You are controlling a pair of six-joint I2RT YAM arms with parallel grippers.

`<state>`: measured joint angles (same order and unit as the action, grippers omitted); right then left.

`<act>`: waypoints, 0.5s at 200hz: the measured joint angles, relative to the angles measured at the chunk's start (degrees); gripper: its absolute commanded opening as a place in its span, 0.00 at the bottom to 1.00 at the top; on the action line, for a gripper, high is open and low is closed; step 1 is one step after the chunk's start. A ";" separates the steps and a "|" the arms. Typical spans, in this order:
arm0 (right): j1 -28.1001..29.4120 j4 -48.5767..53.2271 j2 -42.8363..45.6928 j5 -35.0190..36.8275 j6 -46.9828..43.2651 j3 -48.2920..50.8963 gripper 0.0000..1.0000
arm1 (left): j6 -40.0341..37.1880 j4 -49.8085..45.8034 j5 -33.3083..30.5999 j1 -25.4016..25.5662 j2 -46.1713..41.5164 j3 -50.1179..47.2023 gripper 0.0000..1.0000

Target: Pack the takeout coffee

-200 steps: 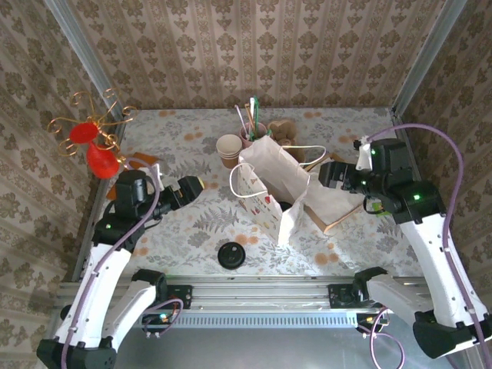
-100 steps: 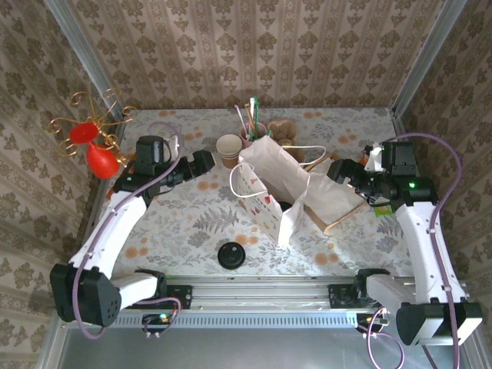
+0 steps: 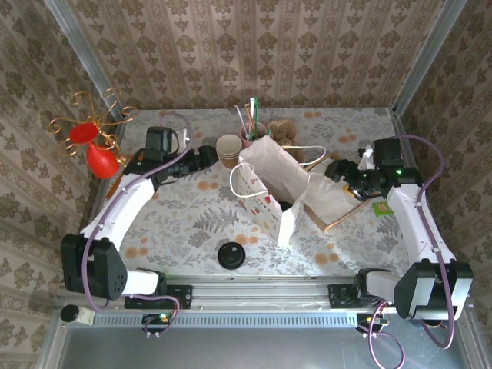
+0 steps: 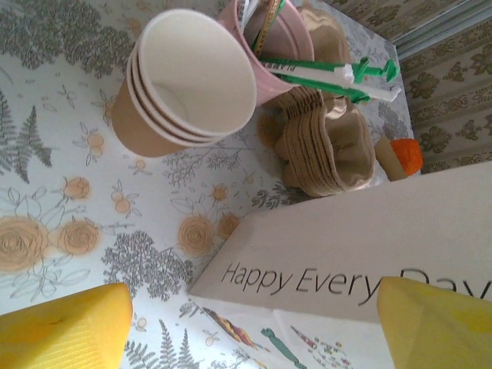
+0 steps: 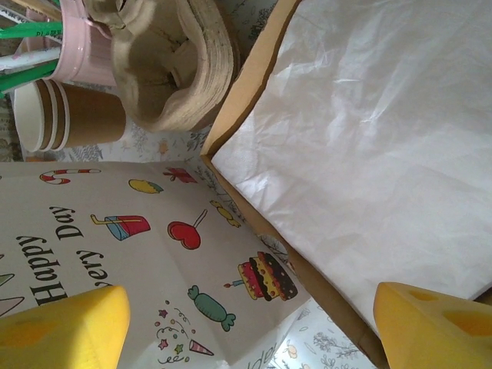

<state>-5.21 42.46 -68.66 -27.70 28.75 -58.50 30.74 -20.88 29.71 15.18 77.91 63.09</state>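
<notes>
The floral-clothed table [image 3: 184, 223] carries everything. A white printed bag [image 3: 269, 173] stands mid-table, its lettered panel tilted toward the far left and a loop handle at each end. Just right of it, a flat bag [image 3: 330, 201] lies on its side, brown outside with a white lining inside the edge. The left arm reaches in from the left, and the left gripper [image 3: 206, 157] sits just left of the cups, apart from them. Its yellow fingertips are at the two bottom corners of its wrist view, so the jaws are spread wide and hold nothing. The right arm comes in from the right, and the right gripper [image 3: 336, 171] is over the far end of the flat bag. Its jaws are equally wide and empty. A red vase [image 3: 98, 160] with gold wire curls stands at the far left edge. At the far middle are a nested stack of brown pulp carriers [image 3: 283, 131], a stack of three lidless cups [image 3: 228, 151], and between them a pink cup [image 3: 252, 132] holding green and white sticks, close against both. A black lid disc [image 3: 231, 254] lies alone near the front edge. The coffee [image 3: 286, 205] shows only as a dark rounded patch at the bag's near right side, inside the printed bag's open mouth.
</notes>
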 measured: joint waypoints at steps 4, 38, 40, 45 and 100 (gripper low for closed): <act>0.00 -0.11 -0.11 -0.09 -0.02 0.00 0.83 | -0.33 -0.02 0.11 -0.09 0.68 0.81 0.83; 0.00 -0.61 -0.87 -0.39 -0.02 0.04 0.81 | -2.60 0.98 1.49 -0.37 7.76 9.20 0.82; 0.00 -0.66 -0.92 -0.50 0.00 0.07 0.80 | -2.71 1.14 1.62 -0.42 8.26 9.73 0.82; 0.00 -0.74 -0.94 -0.81 0.00 0.09 0.79 | -2.99 1.70 1.92 -0.52 9.60 11.04 0.82; 0.00 -2.54 -2.08 -2.73 0.00 1.03 0.76 | -4.00 10.67 5.20 -0.70 26.51 25.07 0.78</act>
<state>-5.21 39.92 -70.74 -30.44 28.75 -57.47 26.74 -10.22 34.92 14.48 104.42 88.16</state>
